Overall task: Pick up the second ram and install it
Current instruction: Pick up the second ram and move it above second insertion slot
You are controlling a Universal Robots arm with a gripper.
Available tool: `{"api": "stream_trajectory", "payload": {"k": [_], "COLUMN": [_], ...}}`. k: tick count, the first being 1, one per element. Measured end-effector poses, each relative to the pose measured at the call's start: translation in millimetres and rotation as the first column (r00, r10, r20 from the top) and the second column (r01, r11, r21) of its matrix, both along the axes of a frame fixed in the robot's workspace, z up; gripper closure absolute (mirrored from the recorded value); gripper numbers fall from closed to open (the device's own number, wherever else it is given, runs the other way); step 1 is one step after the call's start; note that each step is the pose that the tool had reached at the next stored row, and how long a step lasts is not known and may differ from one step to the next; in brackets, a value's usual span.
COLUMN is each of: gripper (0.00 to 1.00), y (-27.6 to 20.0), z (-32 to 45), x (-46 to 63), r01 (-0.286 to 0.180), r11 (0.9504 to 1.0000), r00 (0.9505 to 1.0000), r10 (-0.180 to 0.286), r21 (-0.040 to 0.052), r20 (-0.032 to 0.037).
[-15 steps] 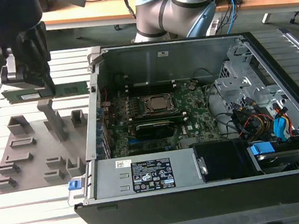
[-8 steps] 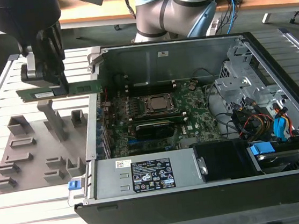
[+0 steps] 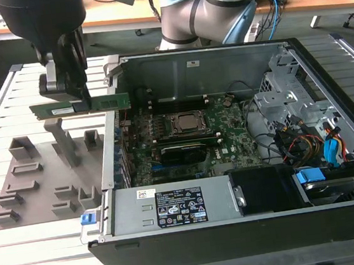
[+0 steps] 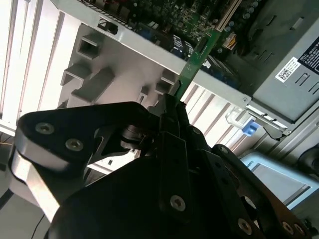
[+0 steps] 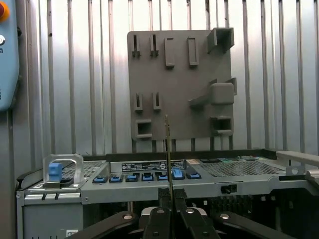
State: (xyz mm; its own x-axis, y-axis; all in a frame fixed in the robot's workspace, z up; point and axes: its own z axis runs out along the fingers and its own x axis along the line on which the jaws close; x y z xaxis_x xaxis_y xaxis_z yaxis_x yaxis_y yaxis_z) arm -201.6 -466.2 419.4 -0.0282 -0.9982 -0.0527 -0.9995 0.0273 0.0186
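Observation:
The second ram (image 3: 109, 102), a long thin green stick, hangs level in the air above the grey fixture plate (image 3: 35, 180), on the exterior view's left of the open computer case (image 3: 188, 64). My gripper (image 3: 77, 99) is shut on it from above, near its middle. In the second wrist view the ram (image 4: 198, 57) sticks out past the gripper (image 4: 172, 102) toward the case's side wall. In the first wrist view the ram (image 5: 168, 139) appears edge-on, rising from the gripper (image 5: 170, 196). The motherboard (image 3: 184, 138) lies open inside the case.
The fixture plate (image 5: 179, 84) carries several raised grey blocks and slots. A power supply (image 3: 179, 206) runs along the case's near side, with drive bays and cables (image 3: 319, 148) on the exterior view's right. The slatted metal table (image 3: 24, 252) extends around the case.

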Motion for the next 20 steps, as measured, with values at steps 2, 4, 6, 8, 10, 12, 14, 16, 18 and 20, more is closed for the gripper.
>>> {"api": "stream_trajectory", "payload": {"k": [2,4,6,8,10,12,14,16,18,20], "gripper": [0.86,0.86,0.86,0.86,0.86,0.86,0.86,0.86,0.86,0.86], "y": [0.0,0.0,0.0,0.0,0.0,0.0,0.0,0.0,0.0,0.0], "z": [0.0,0.0,0.0,0.0,0.0,0.0,0.0,0.0,0.0,0.0], "x": [4.9,9.7,14.7,17.9,25.1,32.5,37.4,40.9,49.2,54.9], "r01": [0.0,0.0,0.0,0.0,0.0,0.0,0.0,0.0,0.0,0.0], "r11": [1.0,1.0,1.0,1.0,1.0,1.0,1.0,1.0,1.0,1.0], "r00": [1.0,1.0,1.0,1.0,1.0,1.0,1.0,1.0,1.0,1.0], "r10": [0.0,0.0,0.0,0.0,0.0,0.0,0.0,0.0,0.0,0.0], "r21": [0.0,-0.0001,0.0,0.0,0.0,0.0,0.0,0.0,0.0,0.0], "r20": [0.0,0.0,0.0,0.0,0.0,0.0,0.0,0.0,0.0,0.0]}}
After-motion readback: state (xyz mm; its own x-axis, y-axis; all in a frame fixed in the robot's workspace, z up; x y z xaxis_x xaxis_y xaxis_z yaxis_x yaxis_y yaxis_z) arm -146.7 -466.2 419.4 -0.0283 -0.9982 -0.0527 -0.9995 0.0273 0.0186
